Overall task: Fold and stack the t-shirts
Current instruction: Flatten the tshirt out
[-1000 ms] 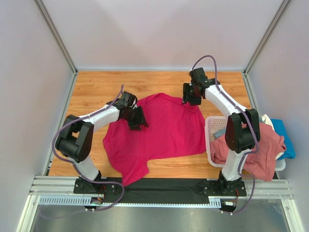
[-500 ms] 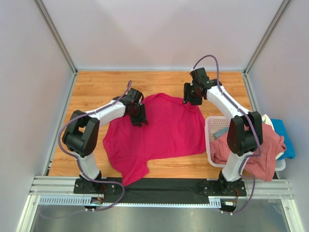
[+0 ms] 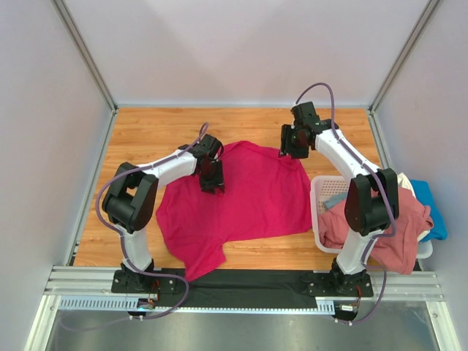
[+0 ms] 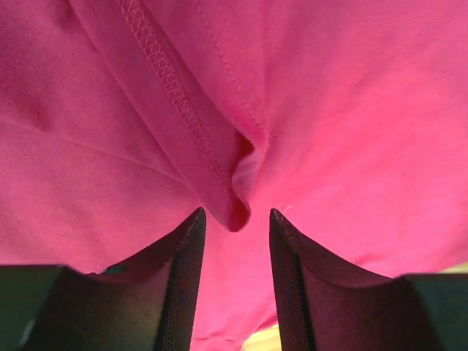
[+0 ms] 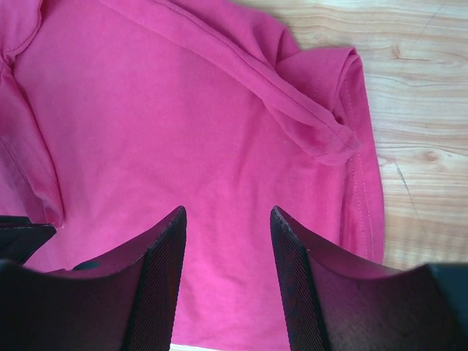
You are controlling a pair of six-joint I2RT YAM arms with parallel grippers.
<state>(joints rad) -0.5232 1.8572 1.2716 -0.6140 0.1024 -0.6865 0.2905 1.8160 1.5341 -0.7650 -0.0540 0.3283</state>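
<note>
Gaping over tee [image 3: 248, 197]: L-gripper [image 4: 236, 218], R-gripper [image 5: 227, 214]

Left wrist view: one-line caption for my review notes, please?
Open left gripper above a stitched fold of the magenta-red cloth t-shirt.

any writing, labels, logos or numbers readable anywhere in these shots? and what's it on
None: no word, number, brand or sign can be read in any view.
magenta t-shirt: only plain cloth and stitched seams in both wrist views, no label in sight.
white basket: bare plastic, no print visible.
pink shirt hanging out of the basket: plain, no print visible.
</note>
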